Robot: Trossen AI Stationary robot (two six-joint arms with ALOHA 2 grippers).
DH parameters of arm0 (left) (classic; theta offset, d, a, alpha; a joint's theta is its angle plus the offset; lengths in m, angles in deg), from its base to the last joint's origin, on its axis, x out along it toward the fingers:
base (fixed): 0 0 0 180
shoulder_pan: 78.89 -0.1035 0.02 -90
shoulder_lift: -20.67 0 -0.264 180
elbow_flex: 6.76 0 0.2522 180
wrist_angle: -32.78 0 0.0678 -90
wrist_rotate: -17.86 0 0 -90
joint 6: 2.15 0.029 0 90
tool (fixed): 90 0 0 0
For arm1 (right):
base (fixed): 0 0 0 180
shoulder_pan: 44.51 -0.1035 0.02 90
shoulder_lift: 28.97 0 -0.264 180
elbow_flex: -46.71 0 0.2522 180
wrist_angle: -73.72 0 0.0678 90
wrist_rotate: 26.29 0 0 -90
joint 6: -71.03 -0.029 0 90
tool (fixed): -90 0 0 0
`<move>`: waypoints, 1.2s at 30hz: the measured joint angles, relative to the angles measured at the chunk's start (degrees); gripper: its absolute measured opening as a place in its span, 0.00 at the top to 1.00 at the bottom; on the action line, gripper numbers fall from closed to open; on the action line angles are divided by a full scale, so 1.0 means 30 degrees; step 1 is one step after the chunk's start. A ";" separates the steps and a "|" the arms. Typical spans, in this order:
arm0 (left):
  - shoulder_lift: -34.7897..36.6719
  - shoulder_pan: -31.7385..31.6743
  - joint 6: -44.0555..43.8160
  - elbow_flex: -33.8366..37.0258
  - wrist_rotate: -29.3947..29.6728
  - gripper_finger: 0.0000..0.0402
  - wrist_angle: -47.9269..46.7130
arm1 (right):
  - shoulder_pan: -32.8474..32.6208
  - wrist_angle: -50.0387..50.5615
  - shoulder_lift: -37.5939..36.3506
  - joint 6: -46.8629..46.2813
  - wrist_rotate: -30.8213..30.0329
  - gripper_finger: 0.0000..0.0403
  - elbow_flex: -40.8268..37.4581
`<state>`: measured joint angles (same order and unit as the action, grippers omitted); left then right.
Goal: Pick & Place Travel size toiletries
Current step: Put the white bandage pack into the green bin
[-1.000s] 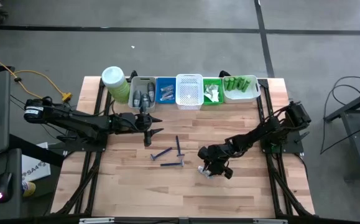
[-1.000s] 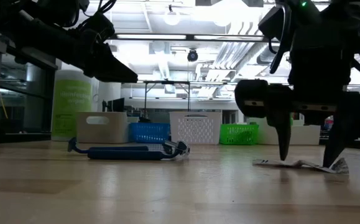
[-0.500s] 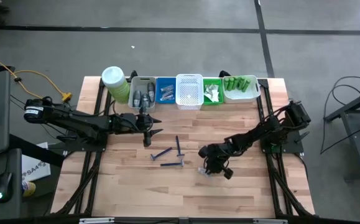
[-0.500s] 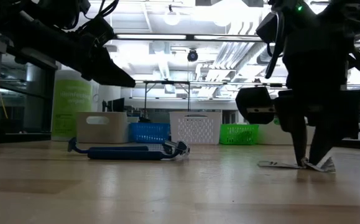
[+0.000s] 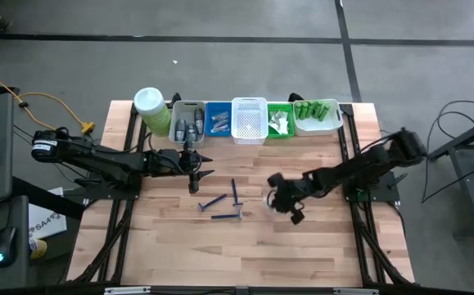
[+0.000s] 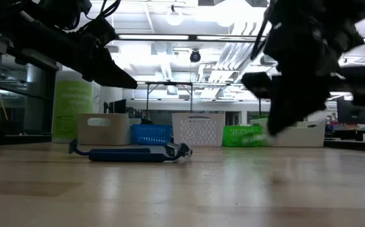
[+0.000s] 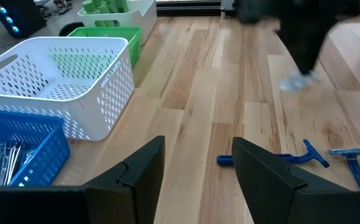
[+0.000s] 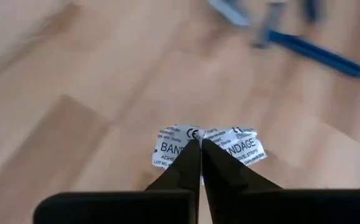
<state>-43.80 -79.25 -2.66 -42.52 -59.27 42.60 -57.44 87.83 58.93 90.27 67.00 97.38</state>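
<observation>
Clearly right tool [image 8: 199, 146] pinches white sachet [image 8: 229, 146] — label reads "BANDAGE".

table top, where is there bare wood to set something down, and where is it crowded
Bare wood: the table's whole near strip below the blue razors, and the right side past the right gripper, shut on a bandage packet. Crowded: the far edge with the bins, and the middle around the razors and left gripper.

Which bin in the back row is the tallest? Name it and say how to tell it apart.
The white perforated plastic bin, third in the row between the blue bin and the bright green bin; in the low view its rim rises above theirs.
</observation>
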 joint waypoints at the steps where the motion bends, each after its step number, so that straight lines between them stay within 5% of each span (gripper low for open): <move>1: 0.0001 0.0000 0.0000 0.0000 -0.0002 0.54 0.0004 | 0.0238 0.0556 -0.0636 -0.0052 -0.0595 0.99 0.0007; 8: 0.0000 0.0000 -0.0007 0.0000 0.0004 0.54 0.0004 | 0.3135 0.3783 -0.5128 0.0022 -0.5138 0.99 0.0007; 15: 0.0005 0.0000 -0.0007 0.0000 0.0004 0.54 0.0045 | 0.8356 0.2417 -0.6402 0.3943 -0.8059 0.99 0.0036; 25: 0.0000 0.0000 -0.0586 0.0000 0.0004 0.54 0.0085 | 1.4836 -0.1428 -0.3454 0.8649 -0.3719 0.99 0.0041; 31: 0.0000 0.0000 -0.1338 0.0000 0.0004 0.54 0.0092 | 1.6059 -0.2361 -0.2090 0.8600 -0.2569 0.94 0.0036; 36: 0.0000 0.0000 -0.1923 0.0000 0.0004 0.54 0.0086 | 1.6437 -0.2819 -0.2003 0.8036 -0.1044 0.81 0.0036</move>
<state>-43.80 -79.25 -8.43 -42.52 -59.26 42.86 -8.13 79.38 52.92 114.38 63.87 97.49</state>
